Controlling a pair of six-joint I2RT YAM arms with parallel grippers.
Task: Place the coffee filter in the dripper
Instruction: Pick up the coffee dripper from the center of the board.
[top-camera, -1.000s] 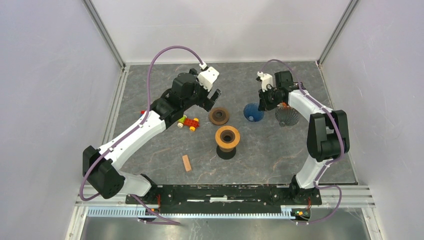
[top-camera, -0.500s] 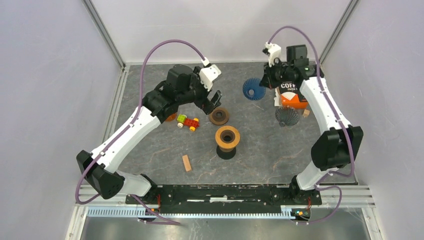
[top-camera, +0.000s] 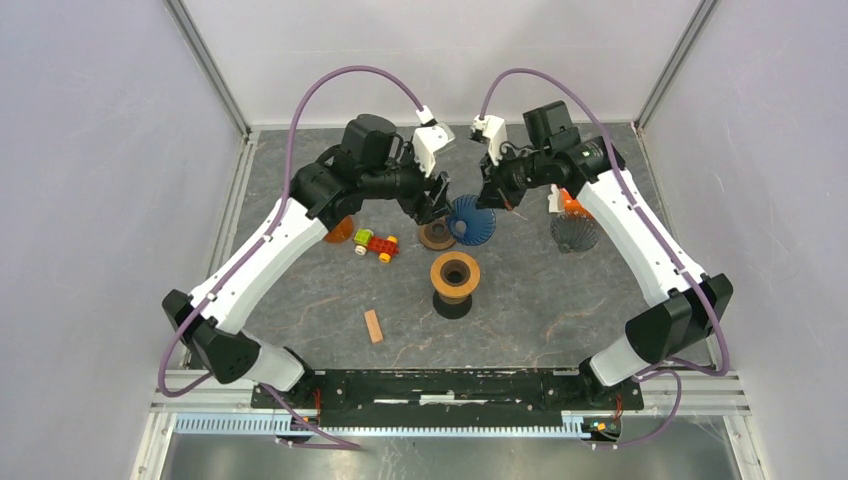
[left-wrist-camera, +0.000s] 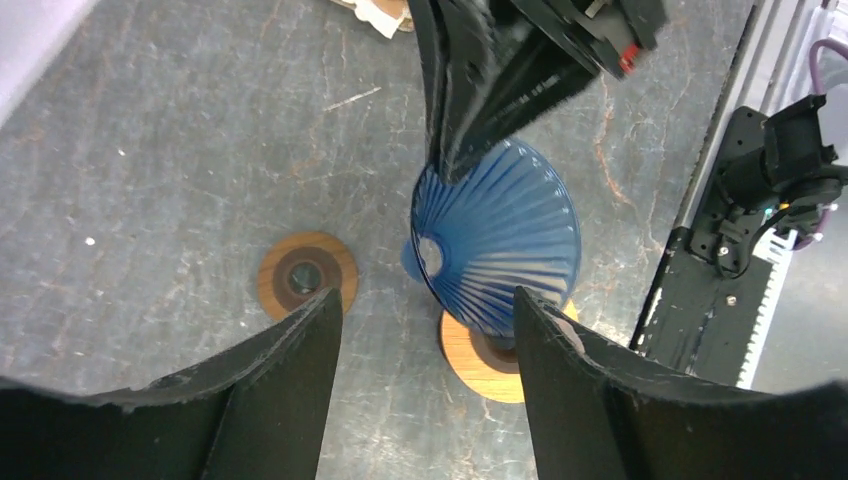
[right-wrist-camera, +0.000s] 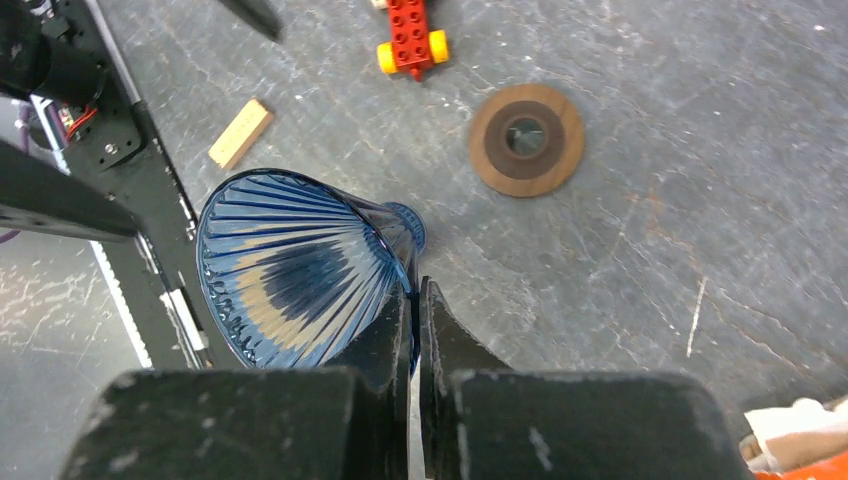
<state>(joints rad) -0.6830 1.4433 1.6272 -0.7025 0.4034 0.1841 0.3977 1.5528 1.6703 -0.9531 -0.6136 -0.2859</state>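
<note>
Right pincer (right-wrist-camera: 417, 290) clenched on dripper (right-wrist-camera: 290, 260) rim; left pincer (left-wrist-camera: 428, 300) released, dripper just ahead of it. Judged rigid, light, slick: hold at the rim wall.

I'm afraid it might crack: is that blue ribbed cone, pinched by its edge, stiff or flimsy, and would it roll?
The blue dripper is probably stiff and light: its cone looks undistorted though shut jaws hold only one wall. Laid on its side, its round taper would likely roll in a curve.
</note>
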